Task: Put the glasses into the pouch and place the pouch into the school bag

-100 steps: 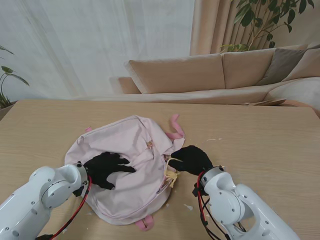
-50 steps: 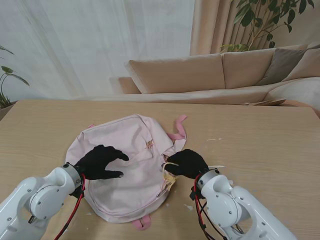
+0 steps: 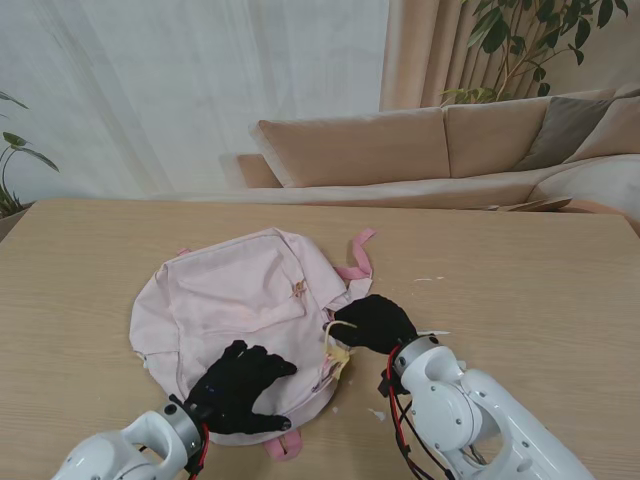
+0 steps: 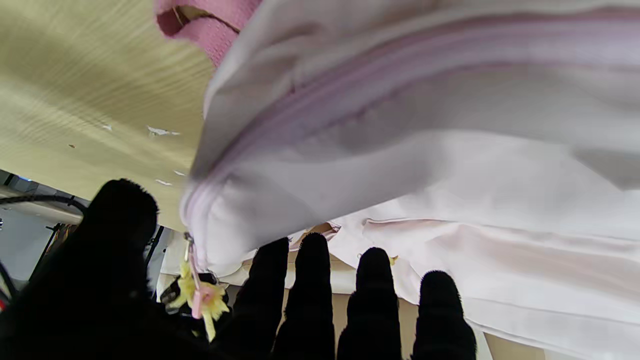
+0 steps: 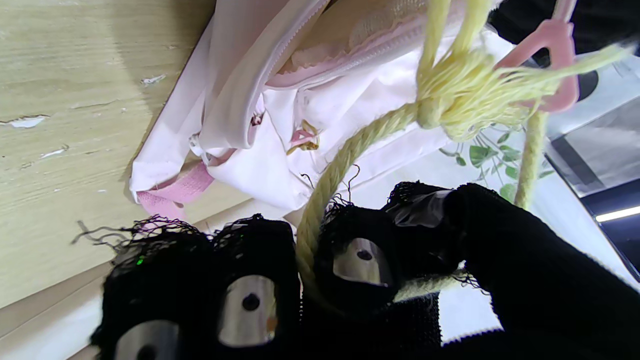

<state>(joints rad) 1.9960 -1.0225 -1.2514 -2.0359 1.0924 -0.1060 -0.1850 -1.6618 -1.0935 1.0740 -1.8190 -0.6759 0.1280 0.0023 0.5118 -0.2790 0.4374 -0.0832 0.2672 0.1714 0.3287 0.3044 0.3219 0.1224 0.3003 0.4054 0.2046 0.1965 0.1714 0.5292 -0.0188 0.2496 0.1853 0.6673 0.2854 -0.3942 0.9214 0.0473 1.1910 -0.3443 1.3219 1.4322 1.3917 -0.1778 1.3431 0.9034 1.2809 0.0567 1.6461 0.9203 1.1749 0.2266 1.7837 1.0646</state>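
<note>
Pink school bag point(image 3: 240, 310) flat; R hand point(image 3: 378, 322) pinching yellow cord point(image 5: 350, 150); L hand point(image 3: 243, 385) spread.

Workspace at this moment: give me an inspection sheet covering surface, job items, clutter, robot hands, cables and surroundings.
Surface: light wooden table, small white flecks near the bag.
Job's things: pink school bag lying flat, zipper partly open at its right edge; glasses and pouch nothing seen.
Clutter: nothing seen beyond the flecks.
Robot hands: left robot hand spread on the bag's near edge, holding nothing; right robot hand closed on the yellow zipper cord.
Cables: red and black wires along the right wrist, also at the left wrist.
Surroundings: beige sofa, white curtain, leafy plant.
</note>
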